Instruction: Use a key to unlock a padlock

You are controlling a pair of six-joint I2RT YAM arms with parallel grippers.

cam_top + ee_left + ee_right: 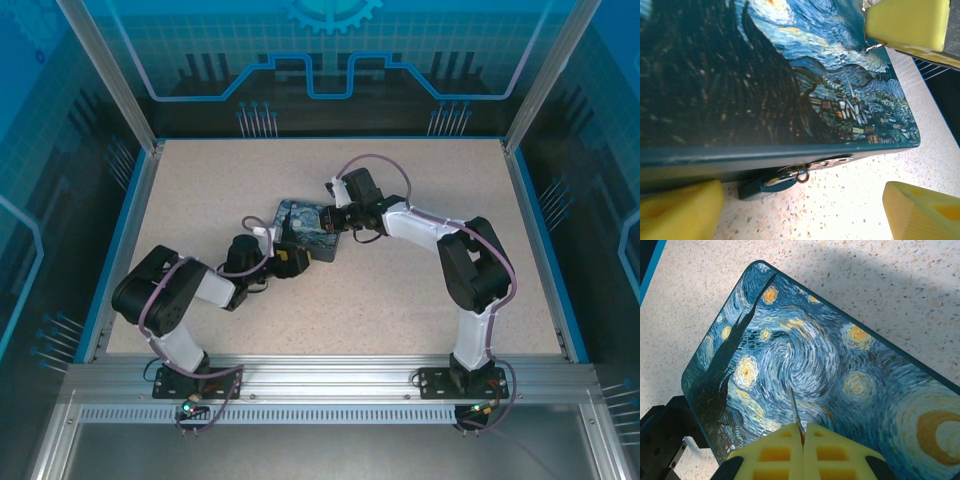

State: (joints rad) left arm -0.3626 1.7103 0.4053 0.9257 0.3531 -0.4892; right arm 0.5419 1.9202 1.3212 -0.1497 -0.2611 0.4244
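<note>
over the tin, whose lid is shut and hides the inside, my right gripper has its pads pressed together on the key, the thin blade poking out above the painted swirls. at the tin's front edge the padlock hangs from the hasp, down by the speckled table. my left gripper stands spread wide and empty to either side of it, with bare table past the tin's corner.

Left arm and right arm: black joint housings, white links. Purple-grey cables loop along each. Black base plates, bolted down. Left fingers are chunky yellow wedges. Right fingers are yellow with square recessed pockets and black mounts.
</note>
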